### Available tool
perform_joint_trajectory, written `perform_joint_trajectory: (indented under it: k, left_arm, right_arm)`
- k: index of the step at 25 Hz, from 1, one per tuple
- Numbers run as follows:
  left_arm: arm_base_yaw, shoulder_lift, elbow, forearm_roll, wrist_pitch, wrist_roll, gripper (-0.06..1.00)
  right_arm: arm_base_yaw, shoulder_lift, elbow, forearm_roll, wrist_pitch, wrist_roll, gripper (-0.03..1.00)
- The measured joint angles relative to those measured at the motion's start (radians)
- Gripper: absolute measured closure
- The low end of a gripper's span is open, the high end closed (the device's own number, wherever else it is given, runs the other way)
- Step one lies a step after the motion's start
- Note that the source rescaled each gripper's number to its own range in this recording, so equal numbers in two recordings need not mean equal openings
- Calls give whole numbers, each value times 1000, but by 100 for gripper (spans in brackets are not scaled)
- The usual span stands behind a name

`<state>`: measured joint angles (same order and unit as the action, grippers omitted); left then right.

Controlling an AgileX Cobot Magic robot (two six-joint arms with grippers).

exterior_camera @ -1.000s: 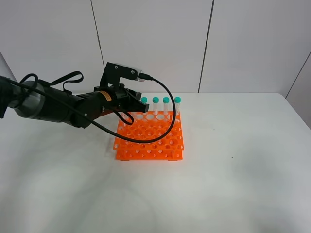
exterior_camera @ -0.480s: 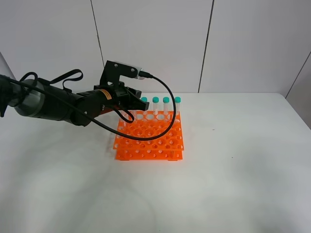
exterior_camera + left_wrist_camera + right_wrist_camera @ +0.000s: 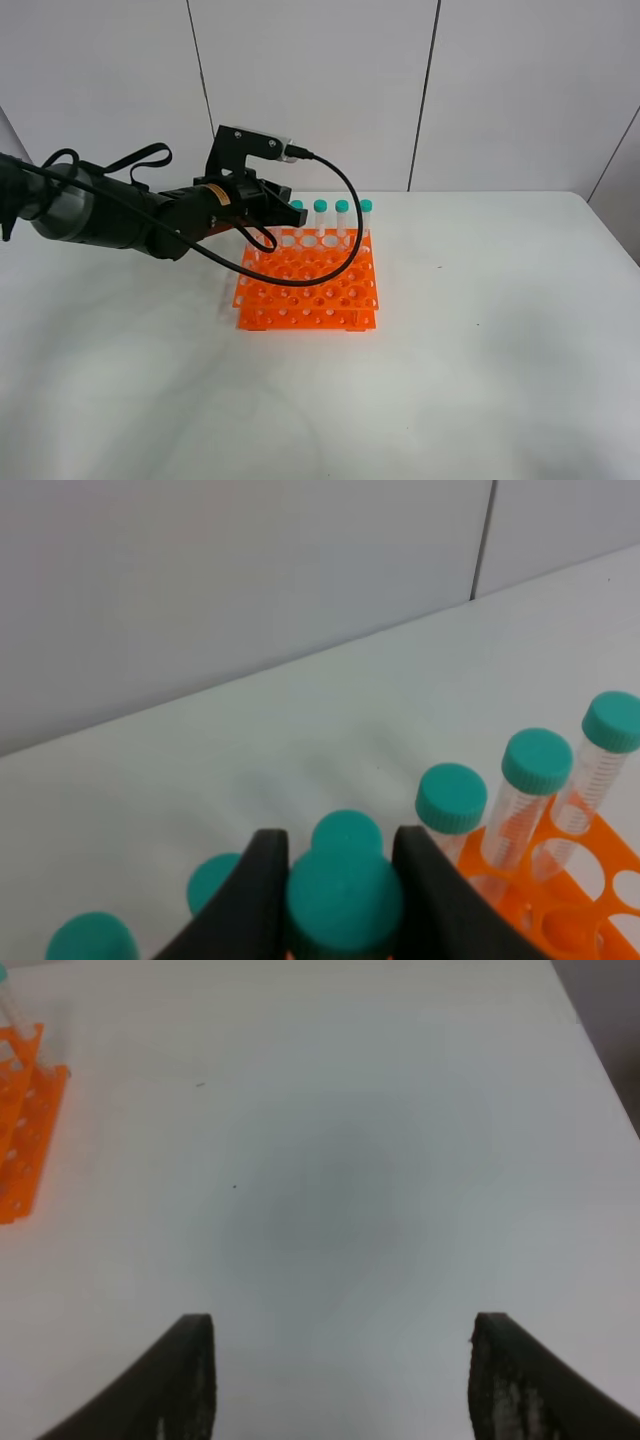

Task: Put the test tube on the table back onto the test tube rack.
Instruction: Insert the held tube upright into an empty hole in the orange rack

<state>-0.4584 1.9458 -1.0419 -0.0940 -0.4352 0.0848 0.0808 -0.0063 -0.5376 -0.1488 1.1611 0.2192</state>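
My left gripper (image 3: 272, 207) hovers over the back left corner of the orange test tube rack (image 3: 310, 285). In the left wrist view the gripper (image 3: 345, 905) is shut and empty near the teal cap of a test tube (image 3: 345, 895); the tube's body is hidden below. Several other teal-capped tubes (image 3: 537, 765) stand in the rack's back row (image 3: 342, 212). My right gripper (image 3: 345, 1380) is open and empty above bare white table (image 3: 350, 1190); it does not show in the exterior high view.
The white table (image 3: 480, 350) spreads around the rack. A black cable (image 3: 345, 225) loops from the left wrist over the rack. A panelled wall (image 3: 320, 90) stands behind. The rack's edge (image 3: 20, 1150) shows in the right wrist view.
My left gripper has stayed still over the rack's corner, shut and empty. The rack and the right arm have not moved.
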Motion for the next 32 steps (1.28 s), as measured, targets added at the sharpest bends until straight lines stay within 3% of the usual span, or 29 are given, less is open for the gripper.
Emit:
perform_joint_trajectory:
  k: [19,32]
  left_arm:
    - [6,16,-5,0,19,-2,94]
    - [6,16,-5,0,18,-58,94]
  right_arm:
    - [0,0,0,0,-1,0,9]
    - [0,0,0,0,-1,0,9]
